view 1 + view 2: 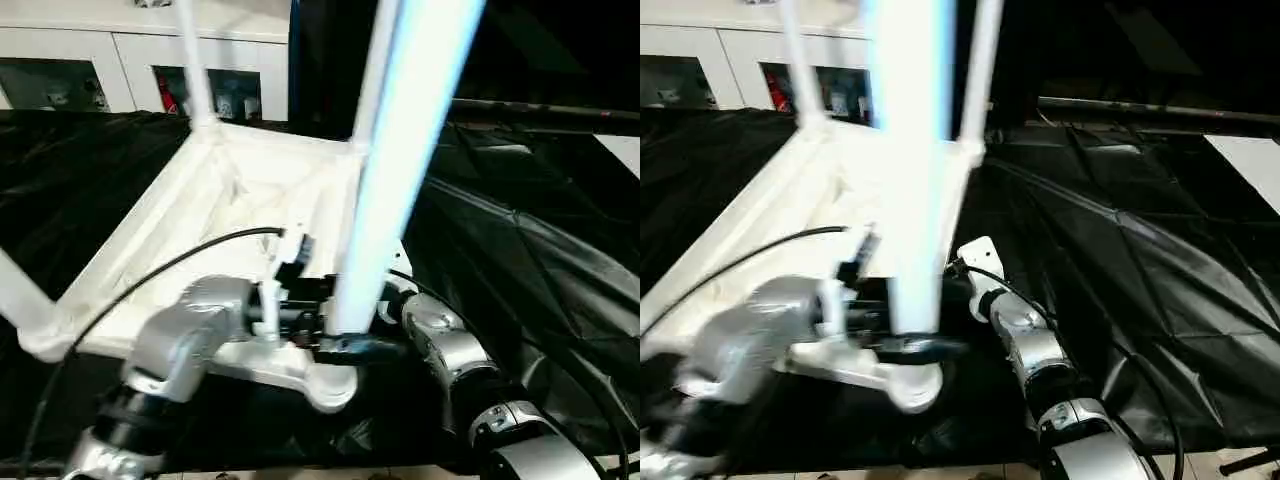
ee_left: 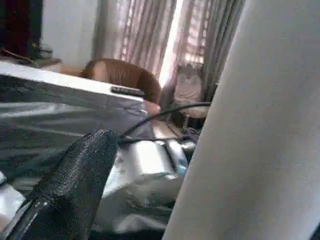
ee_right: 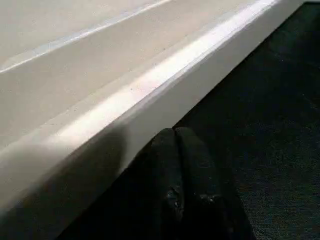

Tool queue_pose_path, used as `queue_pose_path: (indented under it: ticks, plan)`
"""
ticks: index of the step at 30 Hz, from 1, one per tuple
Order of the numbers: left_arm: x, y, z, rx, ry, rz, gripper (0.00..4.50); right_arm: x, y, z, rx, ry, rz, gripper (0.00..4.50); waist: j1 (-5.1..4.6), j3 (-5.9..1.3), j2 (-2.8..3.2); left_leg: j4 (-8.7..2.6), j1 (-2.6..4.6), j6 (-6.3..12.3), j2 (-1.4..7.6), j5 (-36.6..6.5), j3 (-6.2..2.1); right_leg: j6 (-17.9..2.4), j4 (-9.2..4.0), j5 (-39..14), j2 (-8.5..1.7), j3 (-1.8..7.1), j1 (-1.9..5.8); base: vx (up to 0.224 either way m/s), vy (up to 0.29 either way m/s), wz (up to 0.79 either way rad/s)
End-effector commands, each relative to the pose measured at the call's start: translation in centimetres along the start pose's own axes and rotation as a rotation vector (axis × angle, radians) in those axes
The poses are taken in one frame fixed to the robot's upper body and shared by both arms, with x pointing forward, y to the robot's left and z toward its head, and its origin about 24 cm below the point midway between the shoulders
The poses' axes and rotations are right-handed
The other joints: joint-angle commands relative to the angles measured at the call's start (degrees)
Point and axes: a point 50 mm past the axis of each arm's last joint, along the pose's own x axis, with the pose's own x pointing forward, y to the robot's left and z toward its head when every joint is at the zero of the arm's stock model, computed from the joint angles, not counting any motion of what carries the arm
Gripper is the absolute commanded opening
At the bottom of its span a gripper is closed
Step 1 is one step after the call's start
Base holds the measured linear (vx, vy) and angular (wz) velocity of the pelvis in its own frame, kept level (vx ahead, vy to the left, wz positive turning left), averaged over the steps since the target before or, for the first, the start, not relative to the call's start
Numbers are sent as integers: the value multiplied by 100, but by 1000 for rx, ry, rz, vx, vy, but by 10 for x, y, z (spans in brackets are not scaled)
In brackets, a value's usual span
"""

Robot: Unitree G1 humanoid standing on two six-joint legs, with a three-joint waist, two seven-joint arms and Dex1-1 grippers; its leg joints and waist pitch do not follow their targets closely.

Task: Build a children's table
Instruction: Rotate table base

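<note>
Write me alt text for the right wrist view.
The right gripper, its jaws shut and holding nothing, rests at the outer rim of the white table top. Beside the rim lies the black table cover.

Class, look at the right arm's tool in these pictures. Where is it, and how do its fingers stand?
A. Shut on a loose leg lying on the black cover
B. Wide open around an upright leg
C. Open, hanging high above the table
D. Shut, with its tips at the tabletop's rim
D: in the right wrist view the right tool has its two black fingers pressed together, their tips against the white tabletop's rim.
</note>
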Motion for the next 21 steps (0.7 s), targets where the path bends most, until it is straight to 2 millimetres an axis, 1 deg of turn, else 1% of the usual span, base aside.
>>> queue_pose_path:
  ticks: [1,2,3,4,5,6,8,10,11,12,14,15,16,17,18,19,21]
  plan:
    - [5,11,-5,36,43,69,448,6,15,3,-19,-5,80,0,26,-344,104,-404,64,-159,187,-1476,-102,-1224,-408,-1014,-319,233,260,0,0,0]
    - [7,15,-7,56,50,97,448,6,15,4,-17,-11,86,0,20,-341,95,-411,52,-151,190,-1505,-109,-1216,-411,-1045,-317,230,267,0,0,0]
    - [7,19,-8,77,59,124,448,6,15,4,-19,-16,89,0,28,-344,92,-408,62,-147,190,-1534,-109,-1201,-418,-1118,-326,231,263,0,0,0]
    - [7,24,-10,107,72,161,448,7,16,5,-23,-22,91,0,20,-338,85,-415,44,-147,190,-1572,-121,-1168,-430,-1236,-332,227,271,0,0,0]
    - [5,29,-12,131,94,203,448,7,13,7,-21,-24,76,0,22,-333,84,-418,47,-141,189,-1607,-121,-1146,-445,-1325,-334,227,264,0,0,0]
    - [5,29,-12,132,95,205,448,7,13,7,-20,-25,75,0,28,-338,79,-417,56,-154,194,-1666,-127,-1106,-449,-1451,-342,226,259,0,0,0]
    - [3,36,-13,172,115,273,448,6,6,10,-11,-40,43,0,16,-332,71,-429,36,-159,196,-1721,-144,-1056,-462,-1621,-347,218,261,0,0,0]
    - [0,41,-12,184,127,310,448,4,-3,13,-1,-52,14,0,28,-334,76,-422,61,-172,196,-1772,-141,-1030,-477,-1745,-347,217,235,0,0,0]
    - [-2,43,-11,195,129,318,448,0,-11,15,1,-64,0,0,32,-334,76,-421,63,-163,195,-1771,-144,-1035,-479,-1745,-347,216,231,0,0,0]
    - [-4,45,-11,210,133,330,448,-4,-18,16,0,-71,-8,0,52,-334,88,-413,95,-140,200,-1826,-129,-1062,-498,-1752,-341,217,202,0,0,0]
    - [-8,47,-10,223,134,341,448,-10,-28,17,-4,-80,-14,0,68,-321,86,-418,80,-113,198,-1824,-128,-1106,-492,-1728,-343,216,209,0,0,0]
    - [-13,49,-9,237,138,353,448,-23,-41,15,-17,-84,-12,0,86,-329,119,-412,92,-112,202,-1819,-122,-1131,-490,-1680,-346,217,206,0,0,0]
    - [-16,50,-10,235,144,358,448,-29,-47,13,-27,-81,-11,0,100,-325,131,-414,81,-82,202,-1792,-122,-1115,-491,-1580,-336,215,224,0,0,0]
    - [-16,50,-10,235,144,358,448,-30,-48,13,-28,-81,-11,0,106,-325,109,-416,81,-60,203,-1769,-117,-1104,-493,-1519,-326,214,233,0,0,0]
    - [-18,50,-10,236,148,358,448,-33,-51,12,-34,-77,-11,0,112,-330,102,-409,78,-38,192,-1724,-113,-1129,-477,-1494,-330,212,230,0,0,0]
    - [-22,50,-11,237,157,345,448,-42,-58,8,-48,-62,-8,0,119,-327,131,-407,60,-23,181,-1688,-116,-1114,-485,-1501,-329,210,245,0,0,0]
    - [-24,48,-12,222,168,328,448,-48,-63,5,-66,-49,-5,0,112,-335,110,-402,52,-18,173,-1642,-117,-1113,-482,-1517,-330,205,252,0,0,0]
